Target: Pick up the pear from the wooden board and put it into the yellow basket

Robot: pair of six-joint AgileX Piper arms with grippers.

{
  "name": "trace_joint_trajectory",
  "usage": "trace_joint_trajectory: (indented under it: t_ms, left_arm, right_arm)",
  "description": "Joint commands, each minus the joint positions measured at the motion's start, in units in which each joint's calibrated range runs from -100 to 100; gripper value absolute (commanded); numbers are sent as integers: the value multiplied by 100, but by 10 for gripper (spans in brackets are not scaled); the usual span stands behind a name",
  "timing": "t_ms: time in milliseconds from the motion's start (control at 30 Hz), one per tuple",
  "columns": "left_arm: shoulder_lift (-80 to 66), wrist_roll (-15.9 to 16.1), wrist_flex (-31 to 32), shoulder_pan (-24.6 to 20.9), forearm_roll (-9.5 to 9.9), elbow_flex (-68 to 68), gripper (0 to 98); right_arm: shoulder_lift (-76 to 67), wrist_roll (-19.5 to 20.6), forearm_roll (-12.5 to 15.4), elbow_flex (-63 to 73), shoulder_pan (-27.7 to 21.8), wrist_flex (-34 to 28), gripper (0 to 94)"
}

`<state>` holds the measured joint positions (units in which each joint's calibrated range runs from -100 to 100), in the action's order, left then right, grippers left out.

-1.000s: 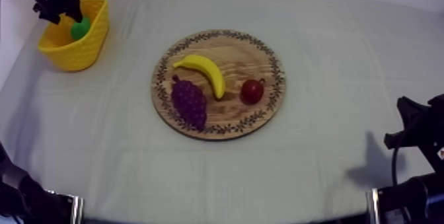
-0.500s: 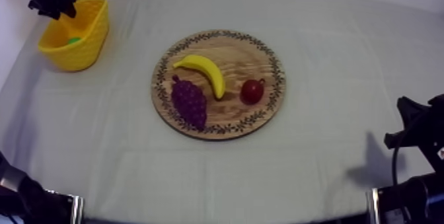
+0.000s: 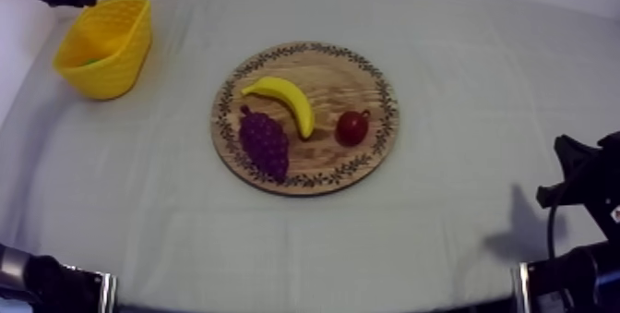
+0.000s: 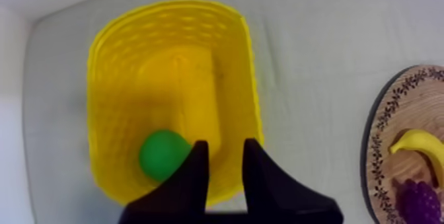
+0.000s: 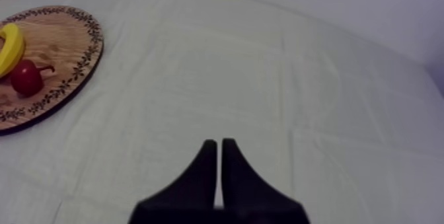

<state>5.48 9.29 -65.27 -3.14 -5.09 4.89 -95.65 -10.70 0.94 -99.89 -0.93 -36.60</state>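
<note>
**Pear [image 4: 162, 155] lies in the yellow basket [image 4: 106, 41]**

The green pear sits on the basket's floor, near one wall. My left gripper [image 4: 224, 145] hovers over the basket's rim, its 2 fingers apart and holding nothing. My right gripper [image 5: 219, 145] hangs over bare cloth [image 5: 297, 74], fingers pressed together. The wooden board [image 3: 341, 72] carries a banana [image 3: 286, 100], a bunch of grapes [image 3: 265, 143] and a small red fruit [image 3: 351, 127].

Two matt black fingers [image 4: 191, 184], tapered to blunt tips, are borne by the left gripper [image 4: 225, 144] and the right gripper [image 5: 219, 142]; silver bands [image 3: 106, 291] are seen on the arm bases [image 3: 572, 275].
</note>
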Motion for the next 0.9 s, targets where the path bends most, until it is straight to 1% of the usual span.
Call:
trace_joint_trajectory:
  t_ms: [0,100,167,333,567,867]
  left_arm:
    - [-924,-7,568,51,3,949,151]
    - [-1645,-60,981,114,24,1612,89]
    - [-2101,-79,1224,152,33,2044,63]
    - [-3134,44,1776,285,60,3093,16]
    - [-4317,279,2228,423,84,4381,1]
    - [-6150,365,2990,535,83,6449,0]
  right_arm:
    - [-2,3,1,0,1,-1,4]
    - [-2,3,1,0,1,-1,4]
    - [-2,3,1,0,1,-1,4]
    - [-2,3,1,0,1,-1,4]
    - [-2,3,1,0,1,-1,4]
    - [-2,2,1,0,1,-1,4]
